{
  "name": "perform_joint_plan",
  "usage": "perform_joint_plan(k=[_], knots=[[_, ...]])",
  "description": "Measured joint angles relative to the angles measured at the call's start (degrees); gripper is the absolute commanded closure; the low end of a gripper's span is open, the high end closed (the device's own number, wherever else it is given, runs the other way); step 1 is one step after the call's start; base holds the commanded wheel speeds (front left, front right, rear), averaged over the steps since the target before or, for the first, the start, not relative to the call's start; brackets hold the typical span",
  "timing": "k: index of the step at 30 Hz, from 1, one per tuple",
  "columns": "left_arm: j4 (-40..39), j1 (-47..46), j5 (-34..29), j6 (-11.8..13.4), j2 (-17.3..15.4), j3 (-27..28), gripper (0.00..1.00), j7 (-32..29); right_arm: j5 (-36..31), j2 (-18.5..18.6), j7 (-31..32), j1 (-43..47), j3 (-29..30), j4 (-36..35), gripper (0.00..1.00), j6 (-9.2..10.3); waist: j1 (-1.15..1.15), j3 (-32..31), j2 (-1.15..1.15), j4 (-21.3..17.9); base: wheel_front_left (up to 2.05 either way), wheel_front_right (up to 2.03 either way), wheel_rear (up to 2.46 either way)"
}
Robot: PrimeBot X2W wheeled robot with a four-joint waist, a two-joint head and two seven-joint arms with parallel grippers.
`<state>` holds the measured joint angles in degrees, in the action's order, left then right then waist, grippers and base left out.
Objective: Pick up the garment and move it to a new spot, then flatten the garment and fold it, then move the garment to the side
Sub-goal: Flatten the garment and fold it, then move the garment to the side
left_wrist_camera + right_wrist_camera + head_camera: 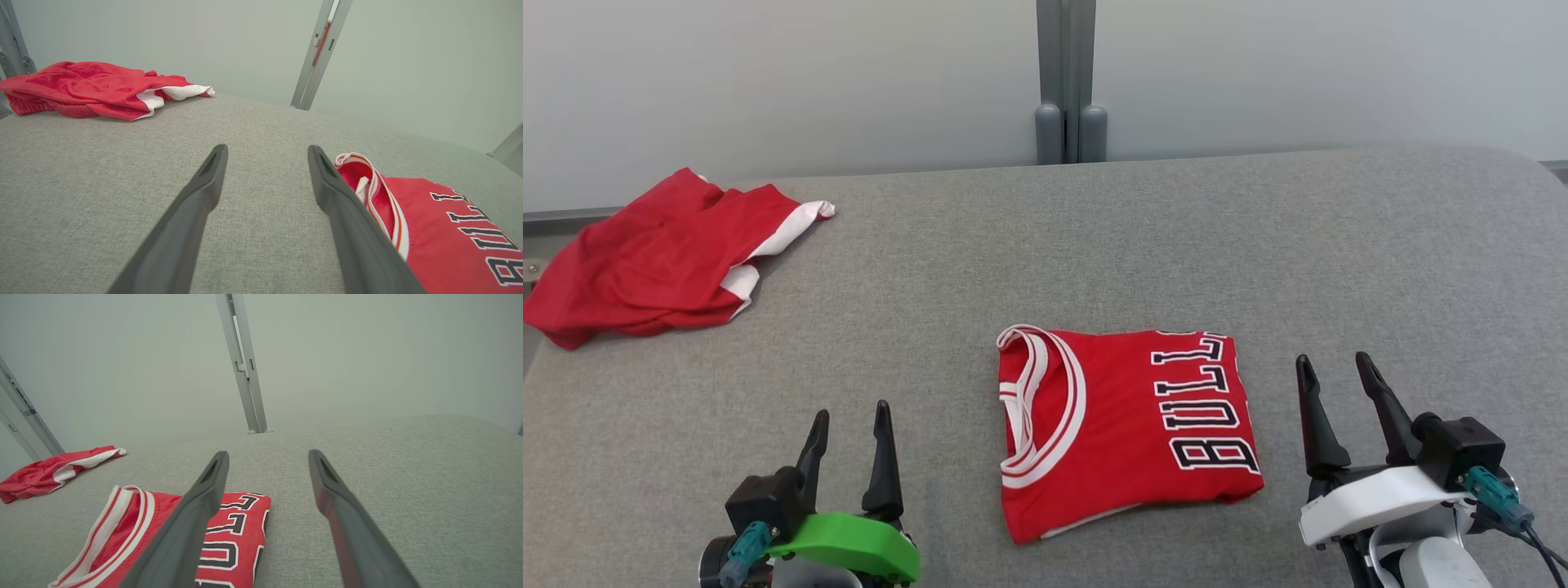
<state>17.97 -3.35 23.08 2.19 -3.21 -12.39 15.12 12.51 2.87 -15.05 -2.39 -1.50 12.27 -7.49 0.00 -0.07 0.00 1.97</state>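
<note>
While both arms sit low at the near edge of the table (1094, 245), I see the folded jersey (1127, 425) lying flat on the grey fabric between them, closer to the right jaws than to the left. It is folded into a rough rectangle. Its white-and-red striped neckline faces my robot's left, and the black lettering with white outlines runs sideways along the right part. I can read "BULL"; whatever follows is mostly tucked out of sight.

The left jaws, above the green wrist cover (849, 543), stand moderately apart with nothing between them, clear of the cloth. In the left wrist view the neckline (367, 179) lies just beside the right-hand finger, apart from it as far as I can tell. The right jaws, above the white wrist cover (1372, 494), are likewise parted and empty. In the right wrist view the lettered corner of the jersey (245, 522) passes behind one finger.

At the far left corner of the table lies a second red garment (654, 261) with white trim, crumpled and well apart from the jersey. Behind the table a grey post (1066, 82) stands against the pale wall.
</note>
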Motion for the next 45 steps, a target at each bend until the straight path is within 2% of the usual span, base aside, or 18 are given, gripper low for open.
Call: perform_joint_plan(k=[17,21,27,33,40,45], knots=[[0.23,0.02,-1.10,-0.64,0.25,0.43,0.00,0.00,-0.65,-0.08,1.11,-0.02,1.43,2.55,0.00,0.00,0.00,-0.09,0.00,1.01,0.00,0.00,0.00],[0.27,0.05,-1.10,-0.65,0.29,0.15,0.00,0.00,0.48,-0.04,6.01,-0.13,2.16,3.44,0.00,0.00,0.00,-0.08,0.00,1.45,0.00,0.00,0.00],[0.02,0.12,-0.27,-0.57,0.31,-0.74,0.00,0.00,-0.59,-0.01,17.23,-2.27,2.08,1.24,0.00,0.00,0.00,0.75,0.00,2.09,0.00,0.00,0.00],[-0.27,-0.07,0.65,-0.11,0.35,-1.77,0.00,0.00,2.97,2.91,27.63,-6.12,0.92,1.62,0.00,0.01,0.00,2.33,0.00,3.41,0.00,0.00,0.00],[-0.52,-0.81,0.64,0.09,0.35,-1.87,0.00,0.00,6.87,5.11,34.18,-9.16,0.01,7.53,0.00,0.01,0.00,4.11,0.00,5.93,0.00,0.00,0.00],[-0.68,-1.17,0.47,0.11,0.35,-1.42,0.00,0.00,8.66,5.47,35.89,-10.72,-0.16,12.15,0.00,0.01,0.00,5.04,0.00,7.67,0.00,0.00,0.00]])
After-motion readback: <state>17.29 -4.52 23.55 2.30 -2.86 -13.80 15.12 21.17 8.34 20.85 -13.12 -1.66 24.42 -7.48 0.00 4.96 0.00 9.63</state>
